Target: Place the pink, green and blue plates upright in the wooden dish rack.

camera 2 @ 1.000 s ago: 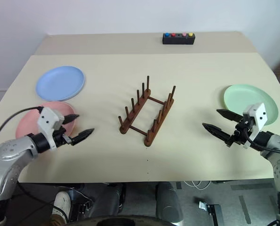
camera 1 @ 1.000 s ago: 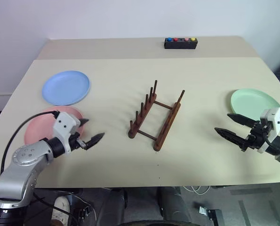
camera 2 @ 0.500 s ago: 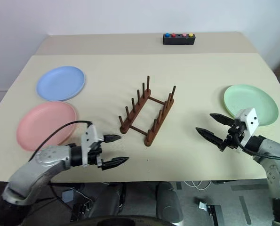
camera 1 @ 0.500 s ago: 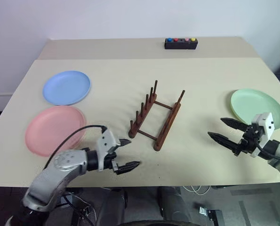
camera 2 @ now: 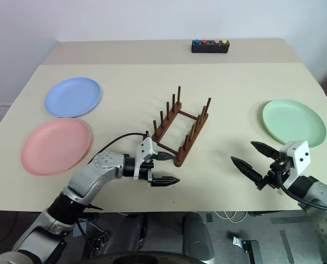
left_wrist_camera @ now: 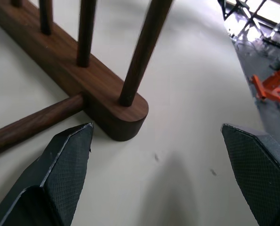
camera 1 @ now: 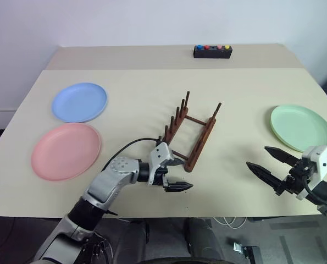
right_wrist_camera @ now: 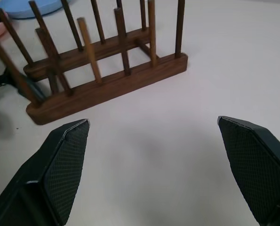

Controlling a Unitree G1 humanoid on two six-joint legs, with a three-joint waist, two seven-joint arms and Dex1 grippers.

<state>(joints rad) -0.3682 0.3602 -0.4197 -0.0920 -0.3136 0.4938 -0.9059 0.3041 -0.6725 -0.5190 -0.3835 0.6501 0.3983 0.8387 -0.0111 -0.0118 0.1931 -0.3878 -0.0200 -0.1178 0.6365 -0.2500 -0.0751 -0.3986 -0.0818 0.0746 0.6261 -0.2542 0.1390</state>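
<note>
- Judged step: steadying or squaring the small dark brown wooden pegged dish rack [camera 1: 189,135] before any plate goes in. Best done low and slow, one finger either side of the near rail end, clear of the thin pegs.
- Left end effector [camera 1: 174,174] spread wide, empty, just beside the rack's near end, touching and nudging it.
- Right end effector [camera 1: 273,168] likewise wide open and empty, well apart from the rack.
- Round salmon pink plate [camera 1: 66,150] flat on the cream desk [camera 1: 245,104], far left of the left end effector.
- Round mint green plate [camera 1: 301,127] flat, near and beyond the right end effector.
- Round light blue plate [camera 1: 79,102] flat, farthest back on the left.
</note>
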